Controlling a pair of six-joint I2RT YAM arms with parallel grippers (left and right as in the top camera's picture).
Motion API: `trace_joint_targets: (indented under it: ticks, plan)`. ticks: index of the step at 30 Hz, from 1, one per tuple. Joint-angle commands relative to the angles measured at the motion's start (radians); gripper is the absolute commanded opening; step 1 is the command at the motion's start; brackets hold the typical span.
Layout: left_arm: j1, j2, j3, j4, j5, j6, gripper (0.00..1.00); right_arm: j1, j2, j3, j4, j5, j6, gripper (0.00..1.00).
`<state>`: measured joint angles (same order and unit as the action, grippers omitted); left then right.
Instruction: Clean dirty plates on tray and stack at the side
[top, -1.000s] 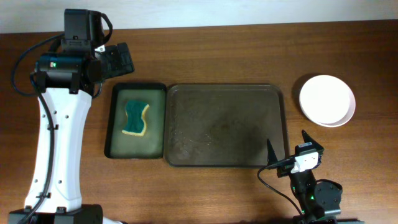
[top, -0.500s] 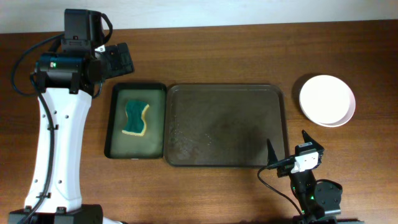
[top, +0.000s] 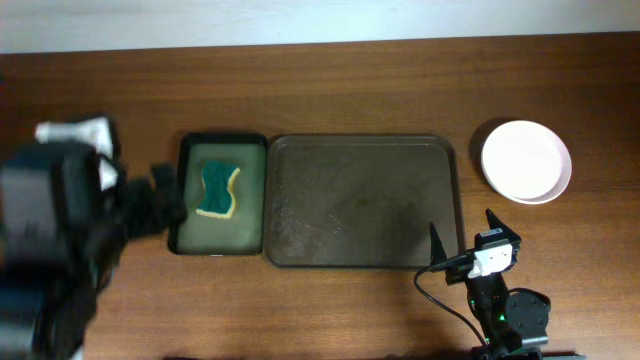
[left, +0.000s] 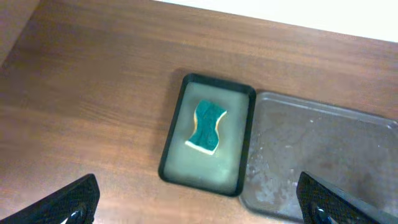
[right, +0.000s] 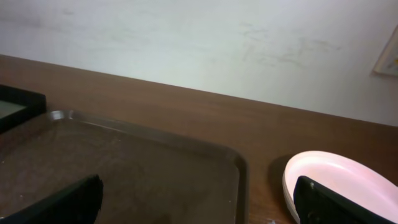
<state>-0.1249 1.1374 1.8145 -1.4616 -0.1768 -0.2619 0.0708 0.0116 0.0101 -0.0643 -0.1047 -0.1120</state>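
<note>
At the near edge of the table (top: 330, 310), your right gripper (top: 462, 235) sits low by the near right corner of the tray (top: 360, 200), jaws spread wide, nothing between them. The work looks finished, so the step in hand is judged the left gripper's tidy withdrawal: keep the right one still beside the rim rather than sweeping right toward the plates (top: 526, 160). On the near left, your left gripper (left: 196, 182) hangs high above the wood, jaws likewise spread and empty. From overhead the left arm (top: 60, 240) shows only as a dark blur, so park it gently and keep it clear of the green tray (top: 240, 235). Farther in, the tray lies bare of plates, faint streaks on its floor. Just to its left the green tray holds the sponge (top: 219, 190), flat in the middle. Farthest, on the right and apart from the tray, the plates sit stacked on bare wood; their number cannot be told. Right wrist: level and low, facing across the tray to the stack. Left wrist: tipped down over the sponge.
</note>
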Motion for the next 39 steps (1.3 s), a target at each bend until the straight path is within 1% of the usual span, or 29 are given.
trace_joint_targets:
  ticks: [1,3,5,9,10,12,16,17,19,21,25,31,34,39]
  plan:
    - [0.001,-0.136,-0.163,0.013,-0.004,-0.003,0.99,-0.006,-0.008,-0.005,-0.007,0.012,0.005,0.98]
    - [0.001,-0.230,-0.261,0.057,-0.003,-0.003,1.00,-0.006,-0.008,-0.005,-0.007,0.012,0.005,0.98]
    - [0.001,-0.334,-0.373,0.133,0.006,-0.003,1.00,-0.006,-0.008,-0.005,-0.007,0.012,0.005,0.98]
    - [0.001,-0.531,-0.601,0.312,0.008,-0.055,0.99,-0.006,-0.008,-0.005,-0.007,0.012,0.005,0.98]
    - [0.001,-0.605,-0.693,0.414,0.008,-0.090,0.99,-0.006,-0.008,-0.005,-0.007,0.012,0.005,0.98]
    - [0.001,-0.686,-0.803,0.579,0.018,-0.139,0.99,-0.006,-0.008,-0.005,-0.007,0.012,0.005,0.98]
    - [0.001,-0.801,-0.988,0.950,0.089,-0.142,0.99,-0.006,-0.008,-0.005,-0.007,0.012,0.005,0.98]
    - [0.001,-0.834,-1.047,1.082,0.109,-0.142,0.99,-0.006,-0.008,-0.005,-0.007,0.012,0.005,0.98]
    - [0.001,-0.884,-1.135,1.272,0.130,-0.142,0.99,-0.006,-0.008,-0.005,-0.007,0.012,0.005,0.98]
    - [0.001,-0.922,-1.197,1.378,0.129,-0.142,0.99,-0.006,-0.008,-0.005,-0.007,0.012,0.005,0.98]
    - [0.001,-1.003,-1.320,1.501,0.129,-0.142,0.99,-0.006,-0.008,-0.005,-0.007,0.012,0.005,0.98]
    - [0.018,-1.130,-1.504,1.595,0.121,-0.142,0.99,-0.006,-0.008,-0.005,-0.007,0.012,0.005,0.98]
    - [0.046,-1.132,-1.571,1.648,0.130,-0.142,0.99,-0.006,-0.008,-0.005,-0.007,0.012,0.005,0.98]
    - [0.068,-1.132,-1.683,1.656,0.132,-0.142,0.99,-0.006,-0.008,-0.005,-0.007,0.012,0.005,0.98]
